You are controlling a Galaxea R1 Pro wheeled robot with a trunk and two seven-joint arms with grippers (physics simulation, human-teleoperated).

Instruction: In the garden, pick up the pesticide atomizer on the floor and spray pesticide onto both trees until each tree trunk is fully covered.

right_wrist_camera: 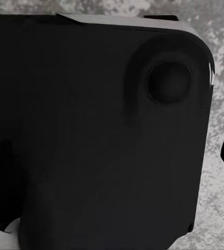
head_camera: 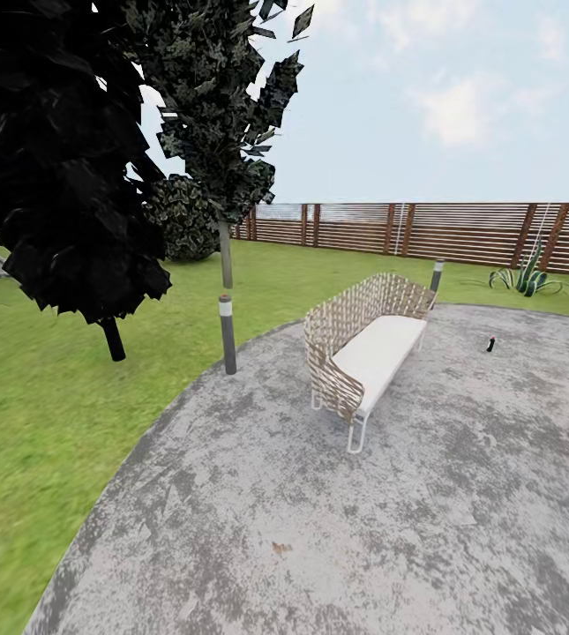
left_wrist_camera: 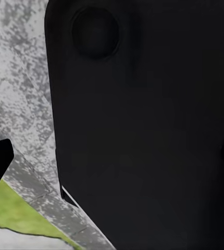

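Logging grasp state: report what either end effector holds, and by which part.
Cannot be told for the end effectors. The pesticide atomizer is not held: it stands alone on the floor, right of the wicker bench.

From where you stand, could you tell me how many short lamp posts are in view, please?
2: one lamp post at the paving's edge left of the wicker bench, another post behind the bench. Others may be hidden.

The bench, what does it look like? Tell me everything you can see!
The bench has a curved back and sides of woven, tan basket-like strips, open like a net. Its seat holds a flat white cushion. Thin white legs hold it up. It stands upright on the grey paved floor, near the curved edge where grass begins. Nothing rests on it.
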